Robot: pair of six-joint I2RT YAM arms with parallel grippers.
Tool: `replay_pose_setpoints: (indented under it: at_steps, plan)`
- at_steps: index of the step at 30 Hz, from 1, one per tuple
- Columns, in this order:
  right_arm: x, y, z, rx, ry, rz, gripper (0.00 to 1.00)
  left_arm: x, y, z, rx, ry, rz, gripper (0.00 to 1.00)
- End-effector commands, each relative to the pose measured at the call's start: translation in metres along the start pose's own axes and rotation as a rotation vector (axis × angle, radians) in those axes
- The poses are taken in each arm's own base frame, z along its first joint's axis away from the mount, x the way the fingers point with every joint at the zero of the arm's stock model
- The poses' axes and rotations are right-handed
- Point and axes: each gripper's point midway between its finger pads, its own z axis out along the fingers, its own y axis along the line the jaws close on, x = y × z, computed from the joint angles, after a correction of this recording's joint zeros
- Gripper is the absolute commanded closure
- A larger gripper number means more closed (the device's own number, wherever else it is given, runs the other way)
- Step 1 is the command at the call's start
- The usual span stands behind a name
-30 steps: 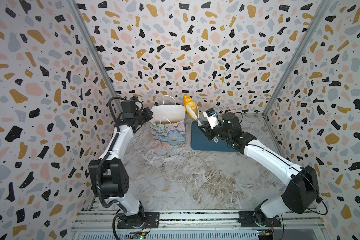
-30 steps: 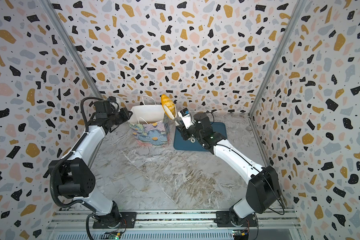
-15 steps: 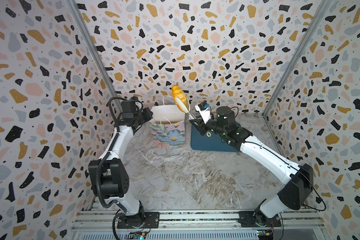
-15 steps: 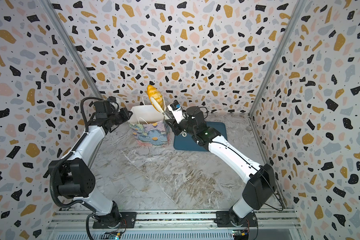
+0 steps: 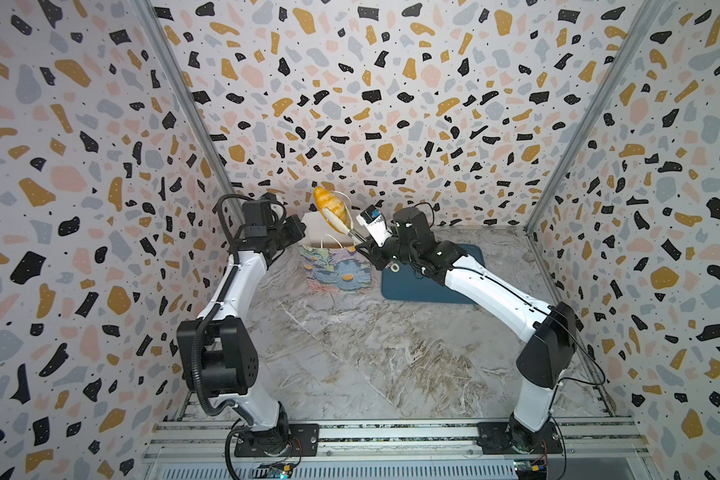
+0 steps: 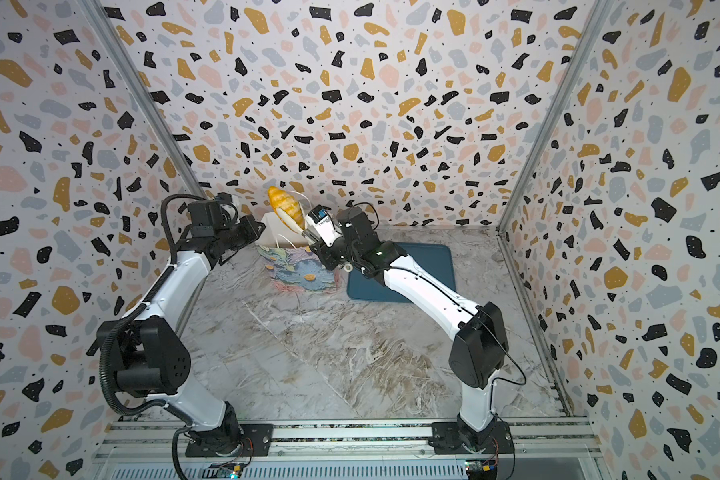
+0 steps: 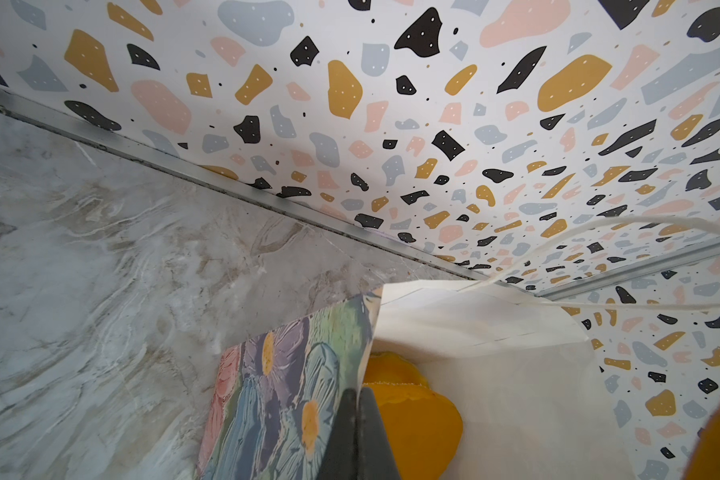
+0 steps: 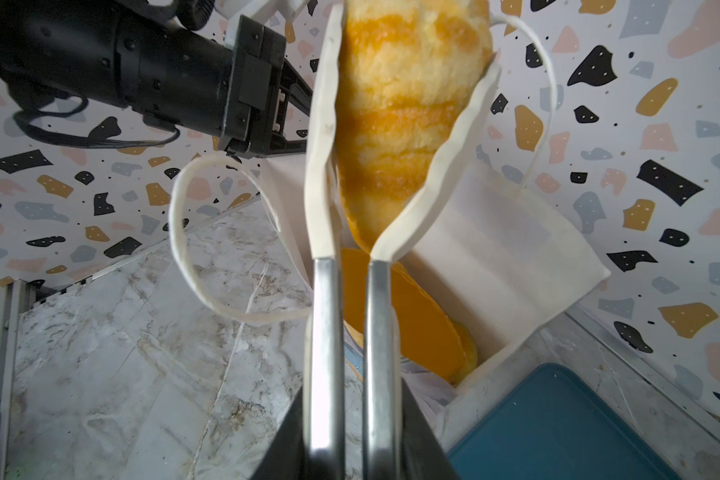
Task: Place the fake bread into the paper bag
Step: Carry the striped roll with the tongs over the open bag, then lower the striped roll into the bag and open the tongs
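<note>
The right gripper is clenched on a striped bread. Its two white pads splay around the narrow end of the golden piece. The rest of the piece sticks out past the pads. In both top views it hangs tilted in the air over the open mouth of the paper bag, clear of the rim.

The bag stands upright on the marbled counter close to the back wall. Its front is printed with blue and purple flowers with orange centres, and its inside is white. One white cord handle loops out at the front. Orange bread already lies inside the bag, seen over the rim in both wrist views.

The left gripper is pinched shut on the bag's side rim, at the corner where the flowered outside meets the white inside.

A dark teal tray lies flat on the counter just beside the bag, under the right arm.

The white camera block on the right wrist carries a blue square and a line of small print, too small to read. The bag shows flowers only, no wording that can be made out.
</note>
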Motion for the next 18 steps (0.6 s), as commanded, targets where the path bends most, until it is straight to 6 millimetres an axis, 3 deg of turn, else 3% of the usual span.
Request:
replay_pose_setpoints:
  at_steps: [1, 18]
  plan:
    - [-0.024, -0.003, -0.013, 0.052, -0.015, -0.044, 0.71, -0.014, -0.011, -0.015, 0.019, -0.052, 0.043, 1.00]
    - [-0.004, -0.010, 0.000, 0.144, 0.126, -0.061, 0.53, -0.014, -0.008, -0.014, 0.012, -0.051, 0.042, 1.00]
